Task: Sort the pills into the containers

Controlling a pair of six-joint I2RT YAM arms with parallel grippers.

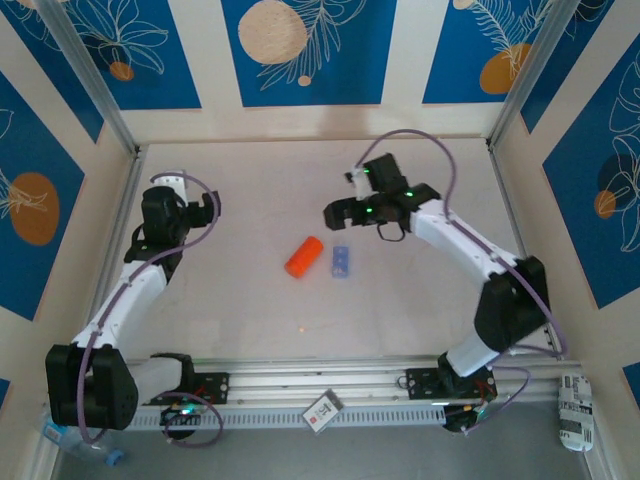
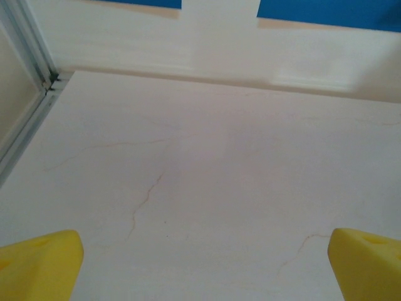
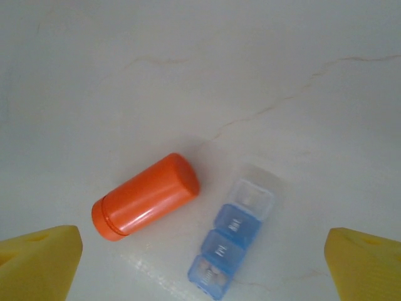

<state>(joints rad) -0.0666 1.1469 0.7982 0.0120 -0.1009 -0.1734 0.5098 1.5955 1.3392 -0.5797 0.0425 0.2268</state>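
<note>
The containers [image 1: 341, 262] are a small blue strip of joined compartments lying mid-table, right beside the orange bottle [image 1: 303, 256], which lies on its side. One tiny orange pill [image 1: 302, 328] sits alone on the table nearer the arms. My right gripper [image 1: 376, 210] hangs open above and behind the strip, holding nothing. In the right wrist view the containers [image 3: 233, 241] and the bottle [image 3: 145, 195] lie below my right gripper [image 3: 202, 266], and pale orange shapes show through the nearest lid. My left gripper [image 1: 186, 205] is open over bare table at the left, its yellow fingertips [image 2: 41, 263] wide apart.
An aluminium rail [image 1: 330, 385] runs along the near edge with a small white tag [image 1: 323, 410] on it. A crumpled packet [image 1: 575, 408] lies at the near right corner. Walls close in the table on the left, back and right.
</note>
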